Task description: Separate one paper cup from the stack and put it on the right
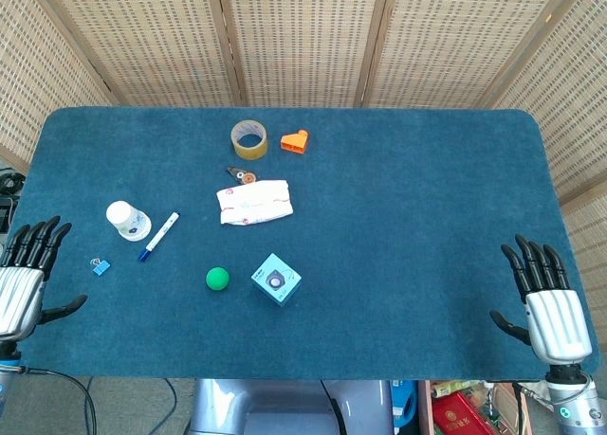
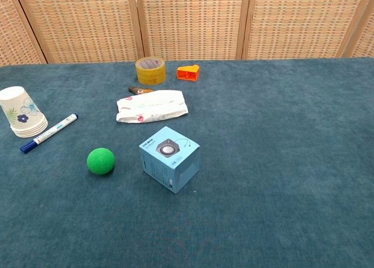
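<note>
A stack of white paper cups [image 1: 128, 220] with a flower print stands upside down on the left part of the blue table; the chest view has the stack [image 2: 22, 112] at its left edge. My left hand [image 1: 26, 277] hangs above the table's front left corner, fingers spread, holding nothing, a little left of and nearer than the stack. My right hand [image 1: 545, 300] hangs above the front right corner, fingers spread and empty, far from the cups. Neither hand appears in the chest view.
Beside the cups lie a blue-capped marker [image 1: 158, 236] and a small blue clip [image 1: 100, 265]. Nearer the middle are a green ball [image 1: 217, 279], a light blue box [image 1: 276, 280], a white tissue pack [image 1: 254, 201], a tape roll [image 1: 249, 138] and an orange piece [image 1: 296, 141].
</note>
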